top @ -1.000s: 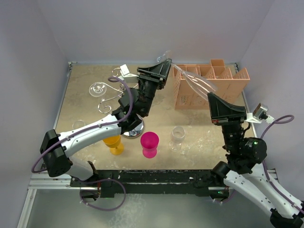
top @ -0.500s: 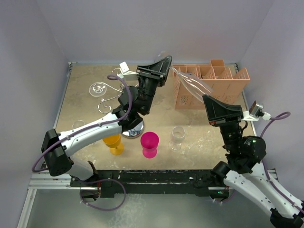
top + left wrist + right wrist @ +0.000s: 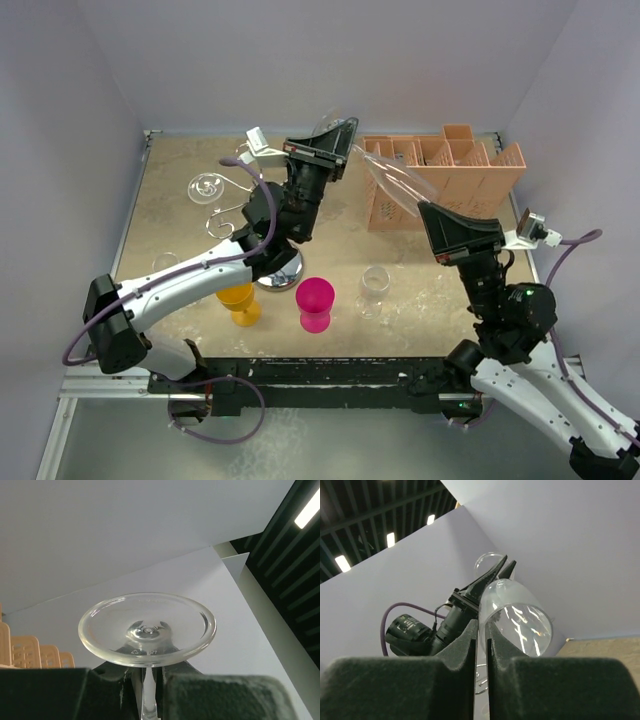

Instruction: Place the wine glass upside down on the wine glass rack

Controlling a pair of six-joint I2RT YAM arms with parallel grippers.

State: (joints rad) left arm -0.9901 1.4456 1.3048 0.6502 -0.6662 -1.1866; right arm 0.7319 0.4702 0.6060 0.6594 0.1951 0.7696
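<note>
Top external view: the bench (image 3: 180, 240) carries an orange slotted box (image 3: 470, 175) at the back right and the silver wire rack (image 3: 212, 188) at the back left, its round base mostly hidden under my left arm. The wine glass (image 3: 395, 175) hangs tilted in the air between box and rack, well above the bench. My left claw (image 3: 340, 135) is closed on the stem just under the foot (image 3: 147, 630). My right claw (image 3: 432, 212) is narrow and looks pinched on the wall of the bowl (image 3: 517, 612). I judge the glass light, stiff, slick and brittle, thinnest at the rim, so the stem is the safer hold. Open room lies left of the box; the curled rack arms and the small cups (image 3: 316, 303) in front crowd the way down.
</note>
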